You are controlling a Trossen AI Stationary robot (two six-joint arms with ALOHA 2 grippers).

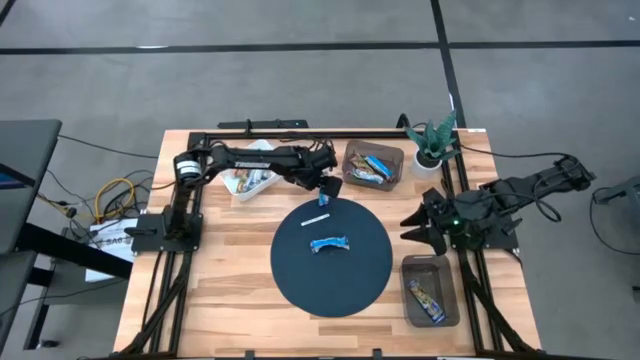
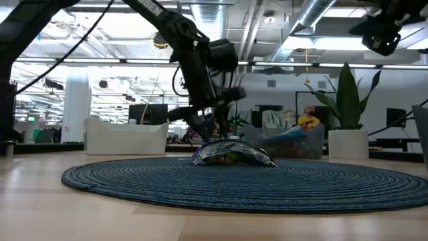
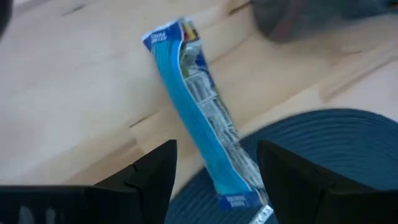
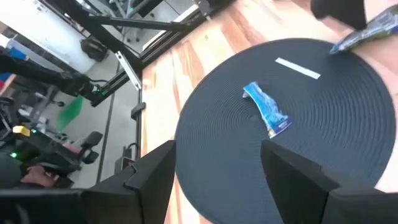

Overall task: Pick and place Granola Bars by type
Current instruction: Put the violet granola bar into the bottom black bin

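Observation:
One blue foil bar (image 1: 328, 243) lies crumpled in the middle of the round dark mat (image 1: 300, 285); it also shows in the right wrist view (image 4: 267, 112) and the low view (image 2: 231, 154). A second blue bar (image 3: 199, 106) lies slanting across the mat's far edge and the wood, also seen from the right wrist (image 4: 364, 34). My left gripper (image 1: 328, 188) is open over it, above the bar's nearer end. My right gripper (image 1: 415, 228) is open and waits above the table's right side. My left gripper (image 3: 217, 180) is open some way above the nearer end (image 3: 239, 196) of the second blue bar, coming at it slanting from above and along its length. Daylight shows between one finger (image 3: 155, 180) and the bar. I cannot tell whether the other finger touches it.
A thin white strip (image 1: 316, 218) lies on the mat's far part. A white tray (image 1: 248, 182) and a dark bin (image 1: 373, 165) with bars stand at the far side, with a potted plant (image 1: 432, 145) beside them. Another dark bin (image 1: 430, 290) with a multicoloured bar sits near right.

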